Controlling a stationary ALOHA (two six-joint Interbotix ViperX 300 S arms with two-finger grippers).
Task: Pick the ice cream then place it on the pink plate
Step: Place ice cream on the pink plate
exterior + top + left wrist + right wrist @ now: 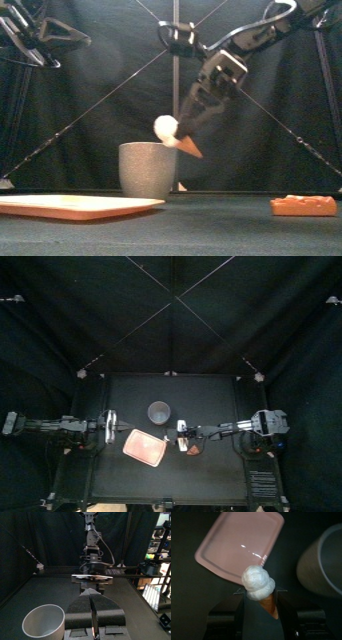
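The ice cream [174, 134], a white scoop on an orange cone, hangs tilted in the air, and my right gripper [191, 122] is shut on the cone. In the right wrist view the ice cream [260, 586] sits between the jaws, above the near edge of the pink plate [241, 543]. The pink plate [144, 445] lies flat at the table's front left, with my right gripper [182, 435] just off its right edge. My left gripper [92, 594] is shut on nothing and rests at the left [112, 419].
A tall grey speckled cup [147, 168] stands behind the plate, close to the held ice cream; it also shows in the top view [159, 410]. An orange toy [305, 205] lies on the table to the right, near the front.
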